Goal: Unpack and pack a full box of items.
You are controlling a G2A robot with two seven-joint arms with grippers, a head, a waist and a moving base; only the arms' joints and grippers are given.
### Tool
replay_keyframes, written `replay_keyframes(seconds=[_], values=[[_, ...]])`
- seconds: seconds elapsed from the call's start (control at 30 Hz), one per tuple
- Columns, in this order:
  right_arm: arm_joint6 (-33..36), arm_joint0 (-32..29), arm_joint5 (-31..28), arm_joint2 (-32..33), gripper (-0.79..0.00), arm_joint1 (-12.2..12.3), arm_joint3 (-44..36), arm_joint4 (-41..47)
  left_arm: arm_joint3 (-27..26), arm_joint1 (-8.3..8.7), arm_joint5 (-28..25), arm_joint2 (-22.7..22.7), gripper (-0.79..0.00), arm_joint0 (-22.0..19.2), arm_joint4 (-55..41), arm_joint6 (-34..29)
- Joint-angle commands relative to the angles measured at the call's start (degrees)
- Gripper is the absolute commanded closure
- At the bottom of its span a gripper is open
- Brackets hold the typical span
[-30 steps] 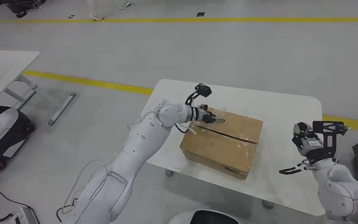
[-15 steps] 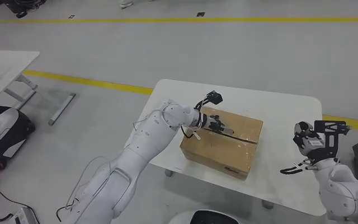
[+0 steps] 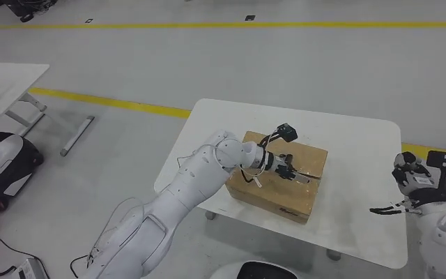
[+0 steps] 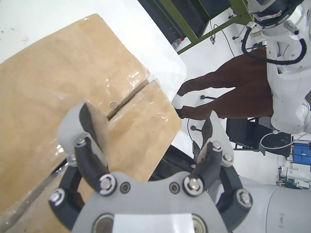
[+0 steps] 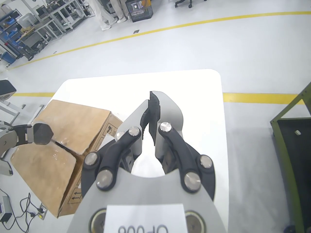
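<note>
One box (image 3: 296, 199) beneath left gripper (image 4: 148, 120), jaws apart over its top.

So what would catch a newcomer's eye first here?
A brown cardboard box on the white table, with the left gripper open over it, one finger at its top seam. The right gripper, shut, hangs apart from the box by the table's edge.
</note>
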Motion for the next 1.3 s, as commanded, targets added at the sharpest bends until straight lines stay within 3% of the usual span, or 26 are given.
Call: replay_keyframes(seconds=[0.0, 0.53, 0.67, 0.8, 0.93, 1.0, 1.07, 1.1, 1.27], values=[[-0.11, -0.79, -0.01, 1.20, 0.000, 0.11, -0.28, 0.45, 0.06, -0.33, -0.07, 1.17, -0.785, -0.25, -0.26, 0.58], [-0.74, -5.15, -0.46, 4.59, 0.000, 0.53, -1.91, 2.32, -0.08, -3.37, -1.05, 8.56, -0.785, -4.31, -1.47, 5.22], [0.40, -4.88, -1.43, 3.40, 0.000, 0.51, -2.36, 3.47, -0.93, -2.60, -1.24, 6.35, -0.785, -4.35, 1.70, 7.36], [1.59, -3.89, -4.02, 0.43, -0.003, 0.52, -2.84, 2.27, -4.01, -0.61, -0.18, 1.42, -0.785, -2.34, 9.45, 10.79], [4.19, -2.33, -9.20, -4.05, -0.225, 0.55, -3.21, 1.01, -8.68, 2.06, 1.52, -6.21, -0.785, 2.47, 15.00, 12.39], [5.72, -1.41, -12.61, -6.29, -0.403, 0.56, -3.19, 1.36, -11.84, 3.42, 3.38, -10.72, -0.785, 5.41, 18.42, 13.22], [7.24, -0.59, -16.19, -8.23, -0.662, 0.63, -3.08, 1.18, -15.30, 4.59, 5.19, -14.93, -0.785, 8.63, 21.36, 14.04], [7.91, -0.24, -18.32, -9.11, -0.727, 0.69, -3.02, 1.22, -17.18, 5.10, 6.16, -16.72, -0.785, 10.24, 23.43, 14.52], [11.26, 1.12, -28.59, -11.86, -0.785, 1.24, -2.08, -0.28, -23.75, 6.81, 10.82, -22.47, -0.785, 16.86, 34.57, 17.21]])
